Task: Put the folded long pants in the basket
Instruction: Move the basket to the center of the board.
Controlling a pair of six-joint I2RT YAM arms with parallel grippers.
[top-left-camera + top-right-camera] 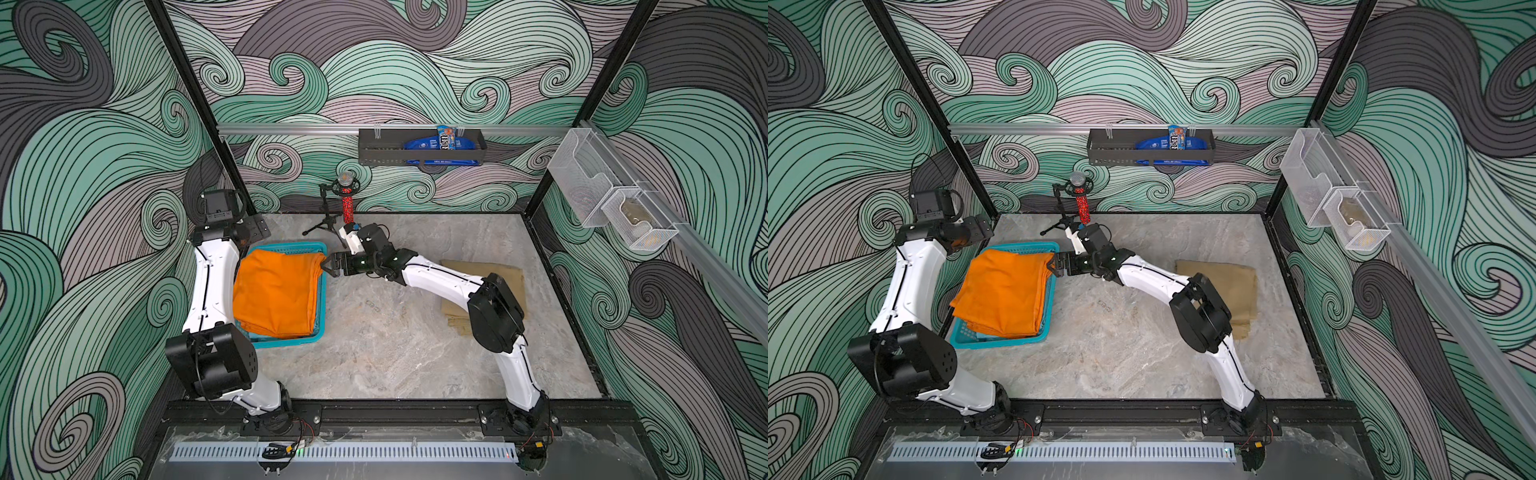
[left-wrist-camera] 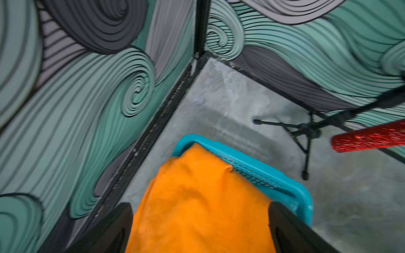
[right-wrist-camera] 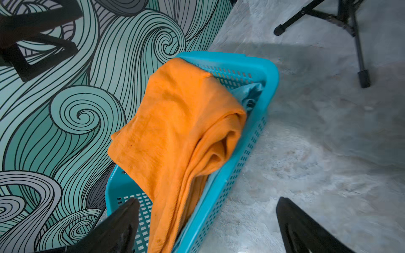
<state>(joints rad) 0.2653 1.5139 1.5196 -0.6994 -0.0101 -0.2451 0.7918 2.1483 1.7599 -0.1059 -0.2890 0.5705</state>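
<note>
The left gripper [image 2: 200, 204] stands with its fingers [image 2: 114, 227] spread wide. The orange pants [image 2: 197, 208] lie below the two fingers, but neither finger closes on the cloth. In both top views this gripper shows just beyond the left arm's own wrist.

The right gripper [image 3: 208, 199] is also spread wide and holds nothing. In a top view we see the right gripper [image 1: 331, 266] just beside the far right corner of the basket [image 1: 286, 338], next to a corner of the orange pants [image 1: 276, 297]. We cannot tell whether the tips touch the cloth.

The basket stands on the table [image 1: 395, 353], at its left side near the left wall. The orange pants rest in the basket on top, and their edge hangs over the rim on the wall side. The right wrist view shows the teal-blue pants [image 3: 252, 94] under the orange pants, inside the basket [image 3: 252, 61].

The khaki pants [image 1: 498, 274] lie flat on the table at the right side, well apart from the basket, with the right arm partly covering them.

A microphone stand [image 1: 328, 212] stands on the table behind the basket. A dark wall rack [image 1: 374, 149] hangs on the back wall, and white mesh bins [image 1: 602, 195] hang on the right wall.
</note>
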